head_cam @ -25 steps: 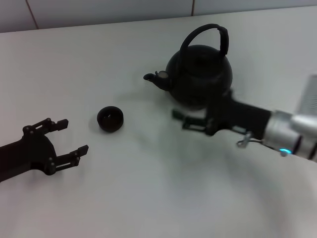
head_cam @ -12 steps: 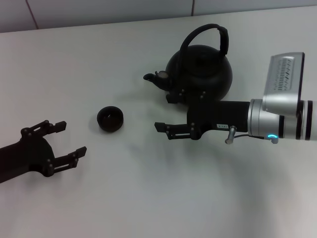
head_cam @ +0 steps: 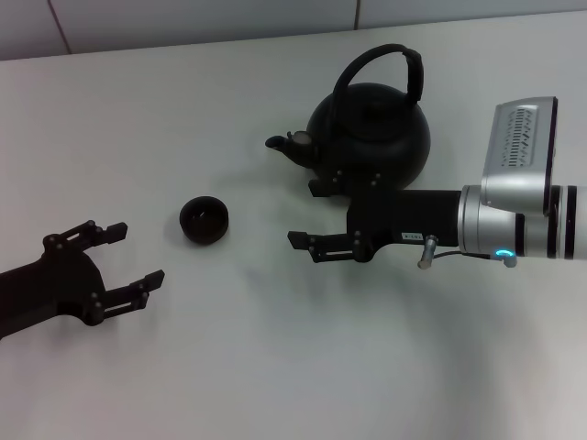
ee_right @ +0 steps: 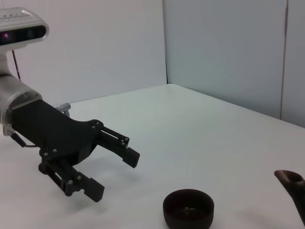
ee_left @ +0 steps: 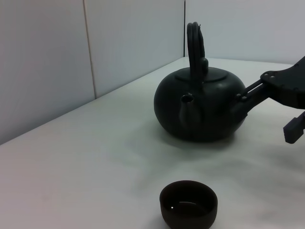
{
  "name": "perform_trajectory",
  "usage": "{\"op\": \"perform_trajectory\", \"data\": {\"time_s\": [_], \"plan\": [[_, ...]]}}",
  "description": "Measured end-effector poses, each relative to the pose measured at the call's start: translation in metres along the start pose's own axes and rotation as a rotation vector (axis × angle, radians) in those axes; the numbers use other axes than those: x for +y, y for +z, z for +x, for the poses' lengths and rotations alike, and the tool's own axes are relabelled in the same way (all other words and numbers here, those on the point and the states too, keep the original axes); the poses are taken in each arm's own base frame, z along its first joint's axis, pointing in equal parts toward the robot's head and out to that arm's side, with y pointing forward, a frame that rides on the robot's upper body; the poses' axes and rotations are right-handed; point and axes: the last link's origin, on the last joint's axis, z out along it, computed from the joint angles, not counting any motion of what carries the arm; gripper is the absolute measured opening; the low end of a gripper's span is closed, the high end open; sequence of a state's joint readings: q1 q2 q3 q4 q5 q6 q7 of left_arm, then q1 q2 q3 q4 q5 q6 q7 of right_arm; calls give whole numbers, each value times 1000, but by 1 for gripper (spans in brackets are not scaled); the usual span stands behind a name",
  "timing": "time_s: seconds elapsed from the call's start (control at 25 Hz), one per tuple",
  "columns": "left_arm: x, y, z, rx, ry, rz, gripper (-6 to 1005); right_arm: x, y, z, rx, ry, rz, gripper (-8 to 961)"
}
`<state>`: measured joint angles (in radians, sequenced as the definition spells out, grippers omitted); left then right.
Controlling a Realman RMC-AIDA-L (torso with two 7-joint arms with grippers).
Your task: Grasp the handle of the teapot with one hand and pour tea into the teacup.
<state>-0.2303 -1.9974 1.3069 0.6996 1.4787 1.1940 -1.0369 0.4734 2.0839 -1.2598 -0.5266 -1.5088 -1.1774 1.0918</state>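
Observation:
The black teapot [head_cam: 371,137] stands at the back right of the table, its spout pointing to the robot's left and its arched handle [head_cam: 376,57] upright and free. The small black teacup [head_cam: 204,220] sits on the table left of it. My right gripper [head_cam: 305,214] is open and empty, low in front of the pot under the spout, away from the handle. My left gripper [head_cam: 119,257] is open and empty, near the table's left, short of the cup. The left wrist view shows the teapot [ee_left: 200,102] and the teacup [ee_left: 188,204]. The right wrist view shows the teacup [ee_right: 188,209] and the left gripper [ee_right: 114,169].
The white table [head_cam: 275,367] runs back to a pale wall [head_cam: 183,18]. The right arm's silver wrist and camera housing [head_cam: 523,174] hang over the table's right side, beside the pot.
Since a second ago my right wrist has rolled and its gripper has moved left in front of the teapot with its fingers spread. The left arm, teapot and cup have barely moved.

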Motion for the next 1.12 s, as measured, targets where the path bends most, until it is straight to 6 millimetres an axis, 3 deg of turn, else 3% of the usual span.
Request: {"op": "perform_trajectory", "data": {"time_s": [1.12], "plan": [[3,1,1,-9,0,-4,822,1,-1,1,-6,11,3,819]]}}
